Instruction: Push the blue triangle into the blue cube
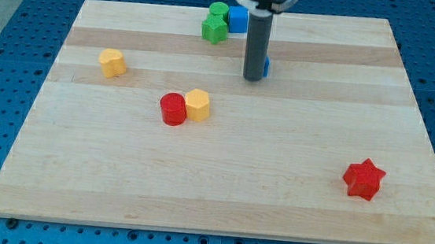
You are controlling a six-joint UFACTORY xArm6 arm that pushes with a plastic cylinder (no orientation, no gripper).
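The blue cube (237, 19) sits near the view's top, just right of two green blocks. The blue triangle (266, 66) is almost wholly hidden behind my rod; only a thin blue sliver shows at the rod's right edge. My tip (251, 78) rests on the board right in front of the blue triangle and below the blue cube. The rod stands upright and covers most of the triangle.
Two green blocks (216, 23) touch each other left of the blue cube. A yellow block (113, 62) lies at the left. A red cylinder (173, 109) touches a yellow hexagon (198, 104) mid-board. A red star (364, 179) lies at the lower right.
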